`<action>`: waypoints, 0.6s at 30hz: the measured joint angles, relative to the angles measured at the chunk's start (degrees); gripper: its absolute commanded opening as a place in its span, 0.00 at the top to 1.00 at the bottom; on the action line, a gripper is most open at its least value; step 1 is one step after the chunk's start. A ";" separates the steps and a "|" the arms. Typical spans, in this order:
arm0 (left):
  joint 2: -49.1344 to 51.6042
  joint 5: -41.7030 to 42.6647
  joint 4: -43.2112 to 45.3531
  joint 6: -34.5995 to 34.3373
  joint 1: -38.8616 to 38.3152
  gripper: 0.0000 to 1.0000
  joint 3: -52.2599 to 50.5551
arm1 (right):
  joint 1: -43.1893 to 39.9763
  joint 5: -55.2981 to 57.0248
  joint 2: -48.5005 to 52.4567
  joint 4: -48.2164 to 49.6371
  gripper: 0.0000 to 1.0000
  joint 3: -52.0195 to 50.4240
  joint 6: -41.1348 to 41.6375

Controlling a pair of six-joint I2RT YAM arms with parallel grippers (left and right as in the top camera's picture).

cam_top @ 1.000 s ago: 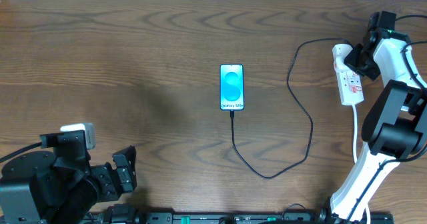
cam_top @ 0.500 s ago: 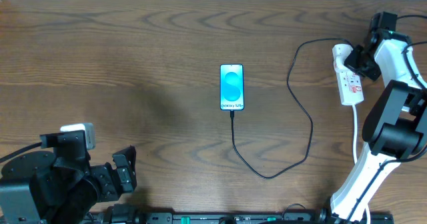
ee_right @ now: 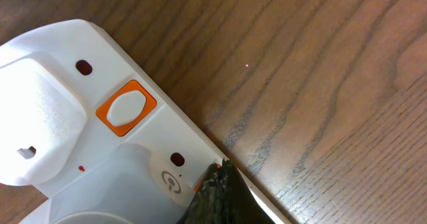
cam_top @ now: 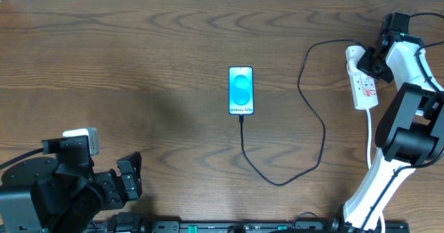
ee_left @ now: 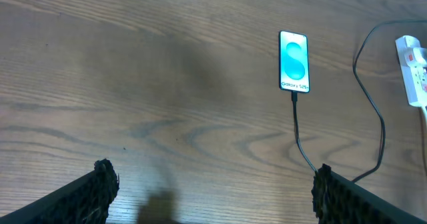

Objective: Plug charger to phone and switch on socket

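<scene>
The phone (cam_top: 241,90) lies face up mid-table, cyan screen lit, also in the left wrist view (ee_left: 294,61). The black charger cable (cam_top: 316,115) runs from the phone's near end, loops right and goes up to the far end of the white power strip (cam_top: 363,87). Its plug there is hidden by my right gripper (cam_top: 371,61). In the right wrist view the right gripper (ee_right: 219,174) is shut, its tip touching the strip (ee_right: 67,104) at an orange spot, near an orange button (ee_right: 125,108). My left gripper (cam_top: 128,181) is open and empty at the front left.
The strip's white cord (cam_top: 368,132) runs toward the front along the right arm's base. The table's far edge is well behind the strip. The cable loop (ee_left: 380,117) lies between phone and strip. Bare wood lies around the left gripper (ee_left: 210,184).
My right gripper has shifted very slightly at the strip's far end. The phone, cable and left arm have not moved.
</scene>
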 measured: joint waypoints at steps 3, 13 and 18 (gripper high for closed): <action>0.00 0.00 0.00 0.00 0.00 0.06 0.00 | 0.11 0.15 0.00 -0.11 0.99 0.00 0.00; 0.00 0.00 0.00 0.00 0.00 0.06 0.00 | 2.95 -3.10 -1.25 -7.19 0.99 -0.33 -0.07; 0.00 0.00 0.00 -0.02 0.00 0.05 0.00 | 4.02 -4.24 -1.73 -7.58 0.99 -0.87 0.31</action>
